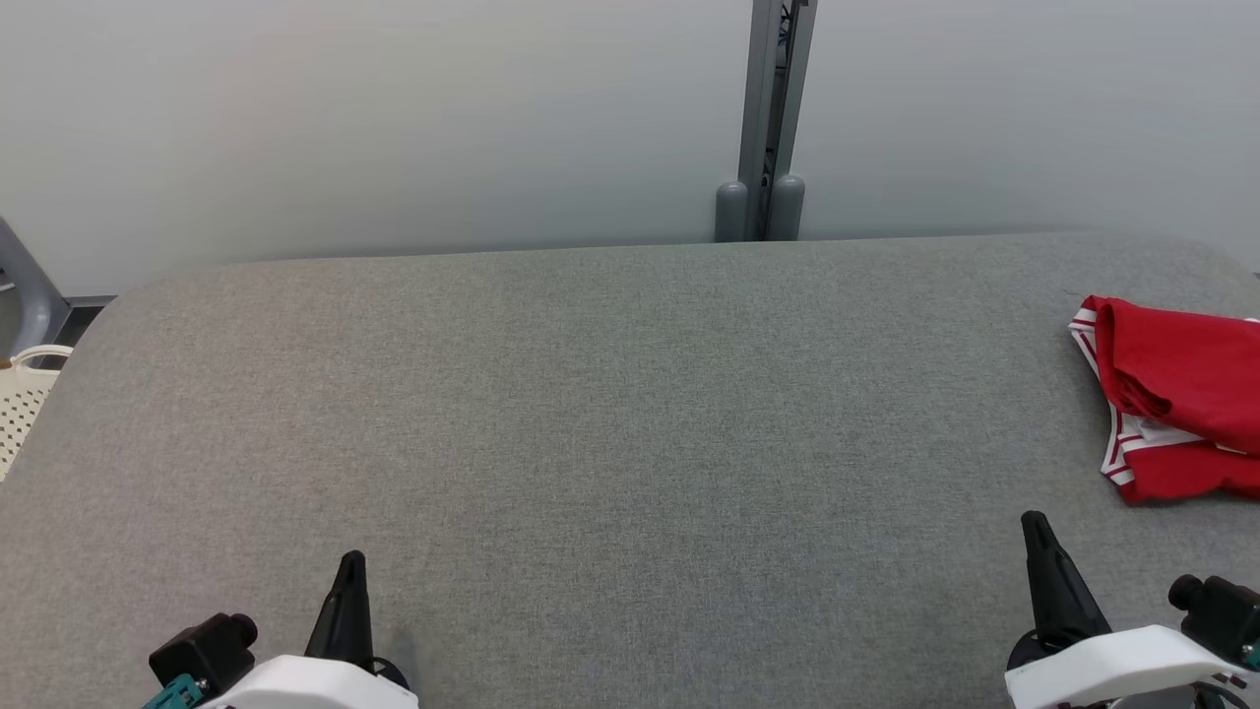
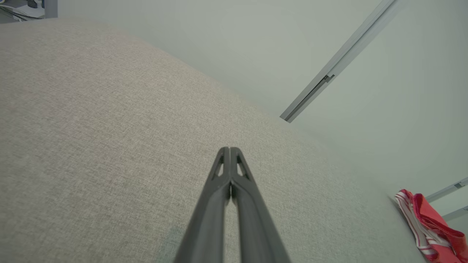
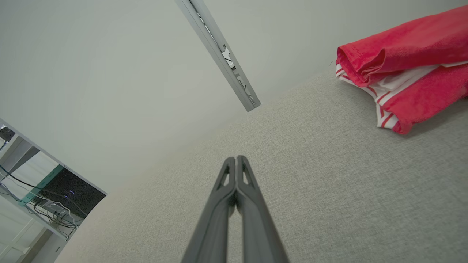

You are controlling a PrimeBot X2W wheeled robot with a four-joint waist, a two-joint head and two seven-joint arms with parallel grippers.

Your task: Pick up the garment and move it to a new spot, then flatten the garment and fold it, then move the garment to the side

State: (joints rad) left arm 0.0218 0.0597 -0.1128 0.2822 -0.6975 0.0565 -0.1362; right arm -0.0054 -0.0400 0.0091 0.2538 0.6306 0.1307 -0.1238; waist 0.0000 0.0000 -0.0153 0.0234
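Down at the near edge of the worktop, left pincer: fingers pressed together, nothing between them. Right pincer: the same, closed and empty, and the nearer of the two to the cloth.

Garment: far right of the worktop, beyond and to the right of the right pincer, not touched; well apart from the left one. Red cloth with white-and-red striped trim, bunched, one thick fold rolled over the rest. The head view's edge cuts it off, so its kind is unsure, possibly shorts.

Handling, by judgement: light, soft, limp. It will sag and unroll when lifted, and the layers may part. Best hold looks like the striped hem at the near corner, or the rolled fold, pinched through all the layers.

Count: two pincers, one garment, one cream perforated basket off the left end, one grey post behind.
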